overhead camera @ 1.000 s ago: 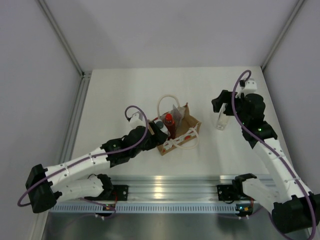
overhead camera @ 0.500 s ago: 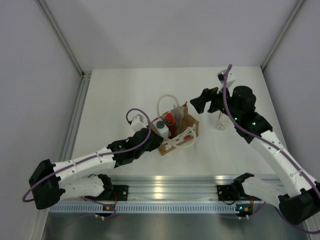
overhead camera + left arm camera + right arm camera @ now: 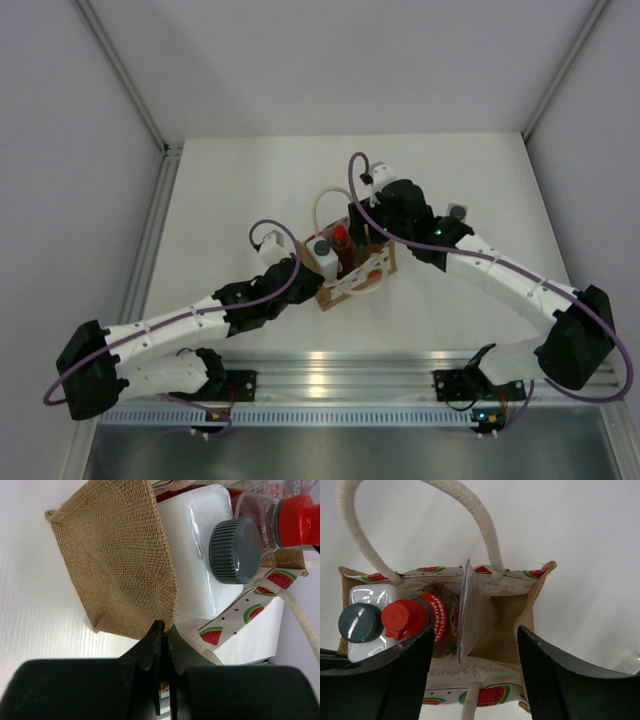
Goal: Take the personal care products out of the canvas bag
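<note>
1. Two arms meet at the canvas bag [image 3: 357, 277], which stands upright near the middle of the worktop [image 3: 230, 190].
2. Farthest left, my left end effector [image 3: 300, 264] is clamped on the bag's burlap edge. In its wrist view the dark fingers [image 3: 150, 650] press together on the weave.
3. Inside the bag at its left end sits the white bottle with grey cap [image 3: 359, 623].
4. Touching it on the right is the red bottle with red cap [image 3: 402, 618]. Both bottles are upright.
5. Next comes the white squeeze tube [image 3: 466, 611], on end with its crimped seam upward.
6. One rope handle [image 3: 481, 522] loops over the far side.
7. My right end effector [image 3: 475, 630] hovers above the opening with its fingers spread wide, gripping nothing.
</note>
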`<act>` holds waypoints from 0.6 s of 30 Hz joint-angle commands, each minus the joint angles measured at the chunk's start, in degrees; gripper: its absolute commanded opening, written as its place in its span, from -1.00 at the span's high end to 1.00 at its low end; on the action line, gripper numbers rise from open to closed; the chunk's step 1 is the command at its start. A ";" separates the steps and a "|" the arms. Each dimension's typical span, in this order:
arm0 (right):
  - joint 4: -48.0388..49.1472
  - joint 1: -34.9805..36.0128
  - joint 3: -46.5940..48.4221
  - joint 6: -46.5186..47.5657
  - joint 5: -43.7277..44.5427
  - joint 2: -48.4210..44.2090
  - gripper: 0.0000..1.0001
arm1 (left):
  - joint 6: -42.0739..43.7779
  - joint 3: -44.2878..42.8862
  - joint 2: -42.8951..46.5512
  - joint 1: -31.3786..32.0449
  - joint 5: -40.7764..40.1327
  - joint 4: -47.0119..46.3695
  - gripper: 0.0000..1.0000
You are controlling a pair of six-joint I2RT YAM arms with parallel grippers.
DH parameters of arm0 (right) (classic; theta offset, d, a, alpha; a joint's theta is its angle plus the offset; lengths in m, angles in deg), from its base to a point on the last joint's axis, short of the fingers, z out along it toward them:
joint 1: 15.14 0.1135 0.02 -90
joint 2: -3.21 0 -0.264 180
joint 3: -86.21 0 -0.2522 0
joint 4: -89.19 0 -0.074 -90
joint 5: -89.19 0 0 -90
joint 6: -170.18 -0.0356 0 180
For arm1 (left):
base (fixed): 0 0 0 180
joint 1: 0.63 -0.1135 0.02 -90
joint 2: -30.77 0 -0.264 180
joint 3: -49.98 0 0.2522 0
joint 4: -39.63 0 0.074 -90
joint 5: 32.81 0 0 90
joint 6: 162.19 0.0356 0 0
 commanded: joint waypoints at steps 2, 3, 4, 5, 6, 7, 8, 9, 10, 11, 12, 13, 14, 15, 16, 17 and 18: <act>-0.44 0.87 4.06 1.25 4.58 0.62 -0.25 | -1.57 1.20 0.11 -0.08 -1.88 -0.36 1.00; -0.44 0.87 4.15 1.25 4.58 0.88 -0.22 | -1.66 1.29 0.19 -0.08 -1.88 -0.45 1.00; -0.44 0.87 4.32 1.34 4.50 1.40 -0.11 | -1.75 1.37 0.02 -0.08 -1.88 -0.45 1.00; -0.35 0.87 4.41 1.60 4.50 1.67 -0.07 | -1.66 1.37 0.02 -0.08 -1.88 -0.36 1.00; -0.26 0.87 4.76 1.78 4.50 2.11 -0.05 | -1.66 1.29 0.19 -0.08 -1.88 -0.36 1.00; 0.08 0.95 4.77 2.30 4.41 2.55 -0.01 | -1.66 1.46 0.10 -0.08 -1.88 -0.36 1.00; 0.35 0.87 4.77 2.48 4.32 3.51 -0.01 | -1.75 1.46 0.19 -0.08 -1.96 -0.45 1.00; 0.61 0.95 5.03 2.66 4.23 4.21 0.03 | -1.84 1.46 0.19 -0.08 -1.97 -0.36 1.00; 0.61 0.87 5.20 2.75 3.80 5.53 0.04 | -1.84 1.46 0.19 -0.08 -1.97 -0.36 1.00; 0.61 0.87 5.47 2.75 3.62 6.23 0.06 | -1.75 1.38 0.28 -0.08 -2.05 -0.36 1.00; 0.61 0.87 5.47 2.66 3.44 6.85 0.06 | -1.75 1.46 0.28 -0.08 -2.14 -0.36 1.00; 1.05 0.87 5.47 2.40 3.27 7.99 0.08 | -1.84 1.46 0.28 0.00 -2.05 -0.36 1.00; 1.32 0.87 5.38 2.40 3.18 8.43 0.10 | -1.84 1.46 0.28 0.00 -2.14 -0.45 1.00; 1.49 0.87 5.29 2.40 3.09 8.87 0.11 | -1.84 1.46 0.28 -0.08 -2.14 -0.45 1.00; 1.93 0.87 5.21 2.40 3.18 9.84 0.16 | -1.84 1.46 0.28 -0.08 -2.14 -0.36 1.00; 2.11 0.87 5.12 2.31 3.18 10.19 0.18 | -1.84 1.46 0.28 -0.08 -2.14 -0.36 1.00; 2.63 0.95 4.77 2.40 3.09 10.46 0.19 | -1.93 1.46 0.19 -0.08 -2.14 -0.28 1.00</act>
